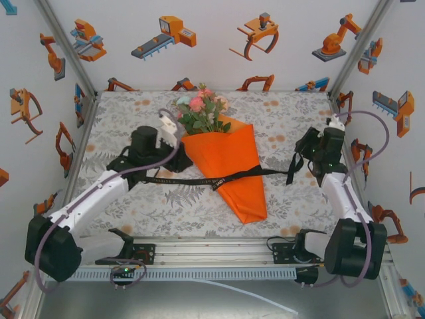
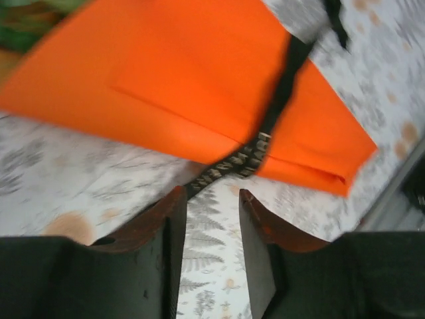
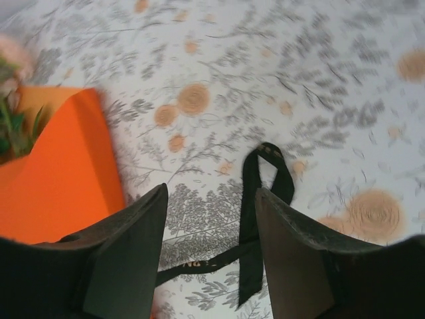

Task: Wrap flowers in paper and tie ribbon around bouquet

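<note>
Bouquet (image 1: 229, 166): orange paper cone lying mid-tablecloth (image 1: 292, 206), blooms toward the far edge, black ribbon (image 1: 192, 180) across its middle. Left gripper (image 2: 209, 199) and right gripper (image 3: 211, 199): jaws parted, holding nothing.

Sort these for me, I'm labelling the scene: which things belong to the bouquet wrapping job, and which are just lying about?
Job: flowers; orange paper wrapped round them; black ribbon lying across the paper.
Just there: floral tablecloth; metal rail at the near edge; robot stickers.
</note>
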Available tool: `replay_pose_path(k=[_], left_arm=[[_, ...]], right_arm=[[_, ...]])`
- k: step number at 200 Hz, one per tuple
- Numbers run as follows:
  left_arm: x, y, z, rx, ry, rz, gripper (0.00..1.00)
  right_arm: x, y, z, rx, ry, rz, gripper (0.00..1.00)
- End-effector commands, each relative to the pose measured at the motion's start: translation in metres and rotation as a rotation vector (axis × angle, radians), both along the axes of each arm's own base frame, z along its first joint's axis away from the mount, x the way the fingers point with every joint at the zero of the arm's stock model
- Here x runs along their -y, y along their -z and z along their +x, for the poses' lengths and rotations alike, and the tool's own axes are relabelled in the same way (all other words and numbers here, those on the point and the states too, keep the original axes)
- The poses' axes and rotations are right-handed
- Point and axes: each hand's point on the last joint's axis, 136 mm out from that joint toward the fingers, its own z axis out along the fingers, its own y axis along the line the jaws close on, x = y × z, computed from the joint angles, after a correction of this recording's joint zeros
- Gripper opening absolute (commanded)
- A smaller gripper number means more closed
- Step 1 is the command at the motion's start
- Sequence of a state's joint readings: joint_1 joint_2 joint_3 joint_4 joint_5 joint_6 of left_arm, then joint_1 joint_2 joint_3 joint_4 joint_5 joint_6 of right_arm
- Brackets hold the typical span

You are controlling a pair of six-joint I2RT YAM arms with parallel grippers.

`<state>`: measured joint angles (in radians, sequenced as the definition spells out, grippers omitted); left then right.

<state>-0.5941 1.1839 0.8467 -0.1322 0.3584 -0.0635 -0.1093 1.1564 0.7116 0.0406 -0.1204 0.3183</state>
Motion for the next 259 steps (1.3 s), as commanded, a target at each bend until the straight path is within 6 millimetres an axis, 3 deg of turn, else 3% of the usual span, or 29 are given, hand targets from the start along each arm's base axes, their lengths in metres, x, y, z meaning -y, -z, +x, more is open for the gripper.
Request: replay_pose_path(k=[1, 20, 48, 95, 115, 136, 201, 259], left_arm=[[0.017, 0.055, -0.026, 0.067, 0.184, 0.244, 0.46], [0.037, 0.073, -0.028, 0.106, 0.259, 0.281, 0.51], [0.049, 0.086, -0.021, 0.122, 0.314, 0.311, 0.55], [0.049, 0.103, -0.022, 0.144, 0.350, 0.341, 0.63], [0.044, 0.112, -0.019, 0.133, 0.335, 0.371, 0.68], [0.041, 0.124, -0.017, 0.111, 0.325, 0.404, 0.71], [0.033, 0.151, 0.005, 0.194, 0.240, 0.494, 0.68], [0.056, 0.163, -0.002, 0.136, 0.329, 0.431, 0.57]], right_arm=[[-0.068, -0.008, -0.007, 0.085, -0.519, -0.329, 0.52], [-0.119, 0.036, -0.042, 0.040, -1.032, -0.553, 0.54], [-0.137, 0.083, -0.071, -0.172, -1.376, -0.529, 0.51], [-0.155, 0.125, -0.066, -0.293, -1.484, -0.558, 0.53], [-0.157, 0.140, -0.066, -0.361, -1.508, -0.551, 0.42], [-0.158, 0.139, -0.061, -0.366, -1.512, -0.568, 0.00], [-0.178, 0.115, -0.064, -0.245, -1.541, -0.582, 0.00], [-0.184, 0.108, -0.063, -0.219, -1.544, -0.560, 0.00]])
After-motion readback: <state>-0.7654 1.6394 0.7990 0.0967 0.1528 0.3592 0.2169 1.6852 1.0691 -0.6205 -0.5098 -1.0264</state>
